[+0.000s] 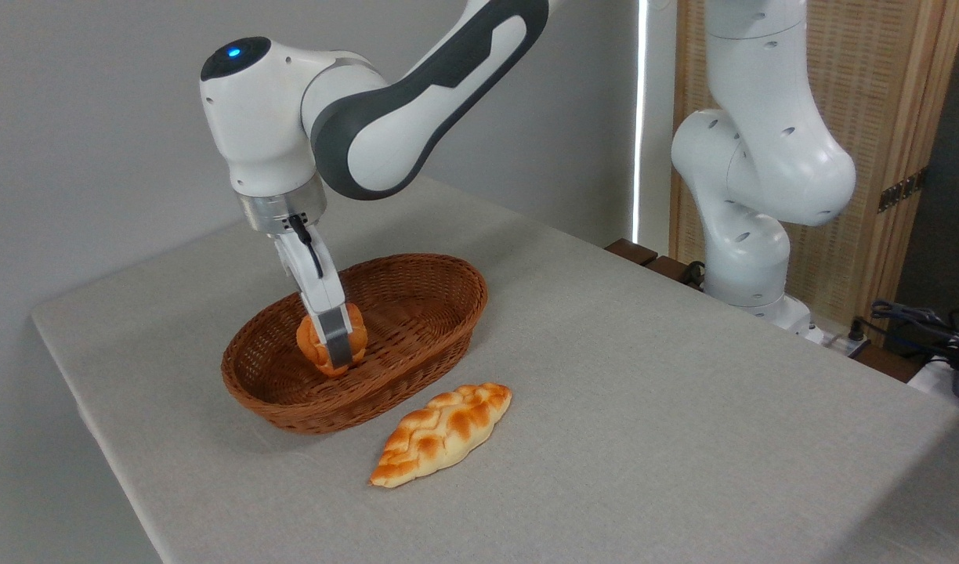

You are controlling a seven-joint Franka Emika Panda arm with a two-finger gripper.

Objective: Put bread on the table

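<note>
The end effector (334,345) points down into the brown wicker basket (417,313) and is starting to close around the bun (356,338), still nearly wide open. One grey-tipped finger (337,338) is in front of the near face of the bun; the other finger is hidden behind it. The bun, round and orange-brown with creases, sits low inside the basket, its underside at or just above the woven floor; whether it touches the floor cannot be told. Nothing else shows inside the basket: the woven floor and inner wall are bare to the right of the end effector and behind it.

The basket is oval and rests on the counter (683,392), which is covered in a light grey cloth. Its rim rises around the end effector on every side, with the near rim just below and in front of the bun.

Outside the basket, below and to the right of the end effector, a long pale golden braided loaf (442,433) lies flat on the counter. Its upper end is close to the basket's near wall, though no contact can be made out, and it slants away down to the left.

Above the end effector the white and dark grey arm (385,117) bends up and off to the right, where its white base (750,235) stands at the counter's far edge.
</note>
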